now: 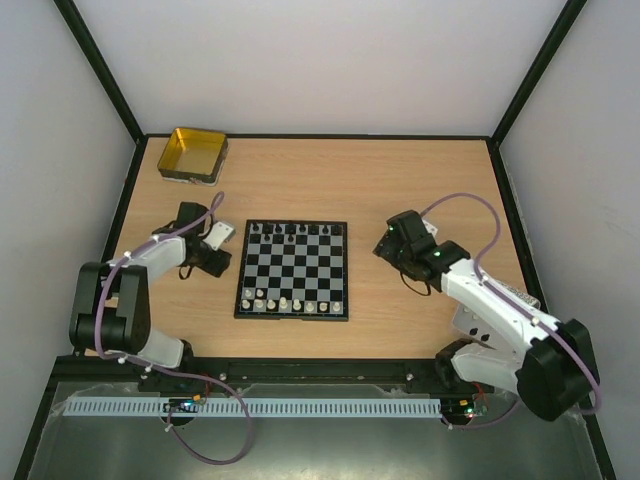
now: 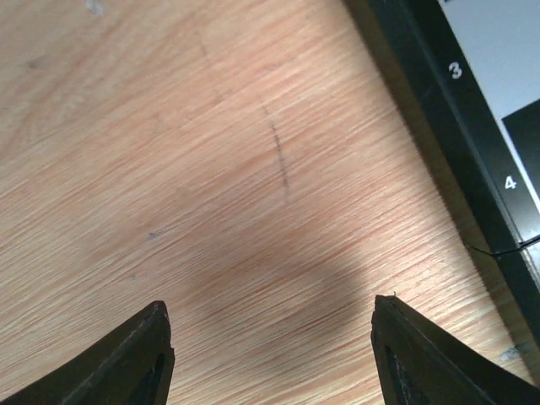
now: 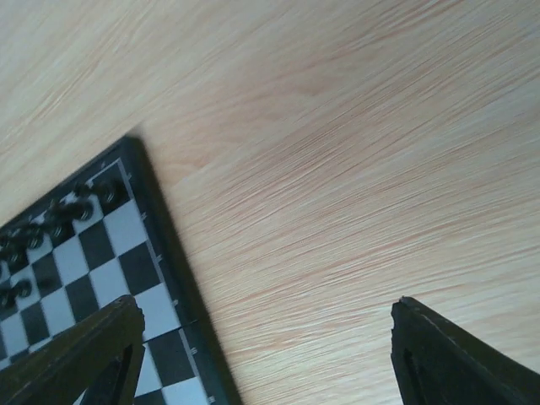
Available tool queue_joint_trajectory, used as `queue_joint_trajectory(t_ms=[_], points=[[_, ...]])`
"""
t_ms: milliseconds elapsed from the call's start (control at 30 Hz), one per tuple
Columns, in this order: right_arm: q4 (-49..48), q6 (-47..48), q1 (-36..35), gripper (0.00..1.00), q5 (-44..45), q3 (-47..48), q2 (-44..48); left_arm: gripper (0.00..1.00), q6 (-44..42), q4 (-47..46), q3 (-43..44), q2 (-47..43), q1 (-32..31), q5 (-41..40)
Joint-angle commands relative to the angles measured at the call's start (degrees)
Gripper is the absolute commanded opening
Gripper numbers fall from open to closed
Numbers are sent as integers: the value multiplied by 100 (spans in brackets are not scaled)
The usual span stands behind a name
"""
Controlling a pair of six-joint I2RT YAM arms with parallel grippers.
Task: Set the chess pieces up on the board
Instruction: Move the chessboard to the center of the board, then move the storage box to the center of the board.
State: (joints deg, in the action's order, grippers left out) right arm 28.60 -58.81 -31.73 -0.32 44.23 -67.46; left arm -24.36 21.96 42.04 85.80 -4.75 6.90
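Observation:
The board lies in the middle of the wooden table. Several black chess pieces stand along its far rows and several white ones along its near row. My left gripper hovers low over bare wood just left of the board. In the left wrist view it is open with nothing between its fingers, and the board's numbered border runs along the right. My right gripper sits right of the board, also open and holding nothing. The board's corner with black pieces shows at its left.
A yellow square tin stands at the table's far left corner. Black frame posts and white walls enclose the table on three sides. Bare wood lies on both sides of the board and behind it.

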Motion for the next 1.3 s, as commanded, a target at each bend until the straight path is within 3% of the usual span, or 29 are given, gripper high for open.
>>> queue_joint_trajectory(t_ms=[0,233,567,967,1267], points=[[1379,55,291,78,1072,203,478,66,-76,11,46,-287,113,157],[2166,188,1501,89,1574,-10,995,66,0,-96,93,-206,124,370],[1991,225,2635,91,1689,-367,1156,66,45,-157,297,88,124,606],[1478,187,3498,91,1633,-588,896,66,-25,7,491,104,124,763],[980,215,3612,89,1365,-749,471,67,-79,119,450,-88,133,808]])
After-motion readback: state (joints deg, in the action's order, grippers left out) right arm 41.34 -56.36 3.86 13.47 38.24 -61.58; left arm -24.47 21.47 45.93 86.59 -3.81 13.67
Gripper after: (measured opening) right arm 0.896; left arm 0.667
